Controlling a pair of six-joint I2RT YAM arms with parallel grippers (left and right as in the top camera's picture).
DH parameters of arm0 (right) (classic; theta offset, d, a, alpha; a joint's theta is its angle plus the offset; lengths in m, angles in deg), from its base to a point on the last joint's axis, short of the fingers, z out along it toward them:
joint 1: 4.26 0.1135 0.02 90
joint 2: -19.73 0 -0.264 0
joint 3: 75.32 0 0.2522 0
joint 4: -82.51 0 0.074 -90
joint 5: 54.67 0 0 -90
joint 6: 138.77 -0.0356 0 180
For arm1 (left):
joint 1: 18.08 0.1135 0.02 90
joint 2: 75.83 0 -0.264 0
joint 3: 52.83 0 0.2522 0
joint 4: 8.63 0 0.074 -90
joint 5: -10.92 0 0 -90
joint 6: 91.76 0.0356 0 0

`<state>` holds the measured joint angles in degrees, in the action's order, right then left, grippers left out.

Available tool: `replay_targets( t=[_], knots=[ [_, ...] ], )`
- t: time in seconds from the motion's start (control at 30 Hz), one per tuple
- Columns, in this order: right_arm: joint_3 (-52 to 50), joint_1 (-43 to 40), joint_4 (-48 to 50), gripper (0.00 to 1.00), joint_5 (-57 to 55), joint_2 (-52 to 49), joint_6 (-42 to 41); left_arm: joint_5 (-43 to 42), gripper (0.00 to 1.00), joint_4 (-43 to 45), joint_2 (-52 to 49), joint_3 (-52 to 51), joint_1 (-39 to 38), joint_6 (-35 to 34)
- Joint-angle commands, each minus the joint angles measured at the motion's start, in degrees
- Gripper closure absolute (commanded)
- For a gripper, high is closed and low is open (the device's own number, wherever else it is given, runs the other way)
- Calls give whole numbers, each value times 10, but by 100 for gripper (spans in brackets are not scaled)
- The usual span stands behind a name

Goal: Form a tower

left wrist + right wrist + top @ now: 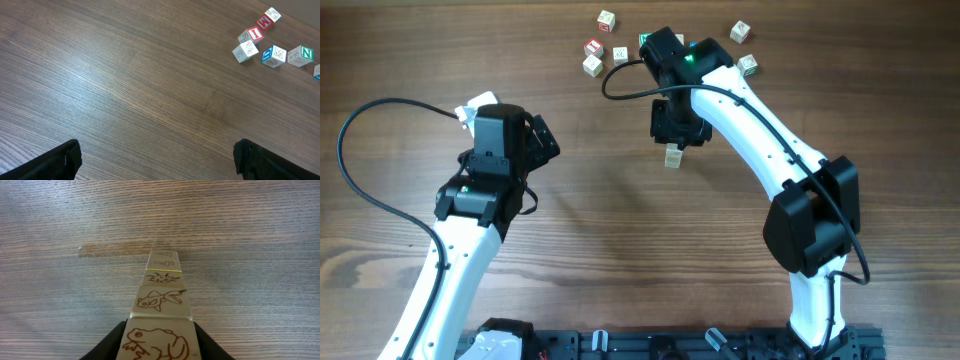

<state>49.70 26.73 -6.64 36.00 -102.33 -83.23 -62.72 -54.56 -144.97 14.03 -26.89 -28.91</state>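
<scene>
Right claw (156, 345) seemingly pinching top of 5-cube tower (161, 300), left claw (157, 160) spread wide

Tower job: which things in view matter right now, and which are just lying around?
In the job:
tower
right gripper, closed on its top

Lying about:
scattered letter cubes
left gripper, open, empty

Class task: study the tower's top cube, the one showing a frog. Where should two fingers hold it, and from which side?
Grip the top cube on its two opposite side faces, coming straight down. The tower is narrow and upright, so a sideways approach would likely topple it. The right gripper has its fingers against those faces.
</scene>
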Motion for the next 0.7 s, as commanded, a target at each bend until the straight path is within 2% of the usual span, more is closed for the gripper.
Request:
replay_targets(
  t=[0.0,0.33,0.37,0.4,0.43,0.47,0.67],
  knots=[
    [7,3,-1,56,7,-8,-2,-3,0,2,3,3,4,-5],
    [7,3,0,48,7,-8,-2,-3,0,2,3,3,4,-5],
    [8,3,-1,37,7,-8,-2,-3,0,2,3,3,4,-5],
    [9,3,-1,17,7,-8,-2,-3,0,2,3,3,4,-5],
    [9,3,-1,6,7,-7,-1,-3,0,2,3,3,4,-5],
    [9,3,-1,1,7,-7,-1,-3,0,2,3,3,4,-5],
    [13,3,-1,1,4,-6,0,-3,0,2,3,3,4,-5]
  ],
)
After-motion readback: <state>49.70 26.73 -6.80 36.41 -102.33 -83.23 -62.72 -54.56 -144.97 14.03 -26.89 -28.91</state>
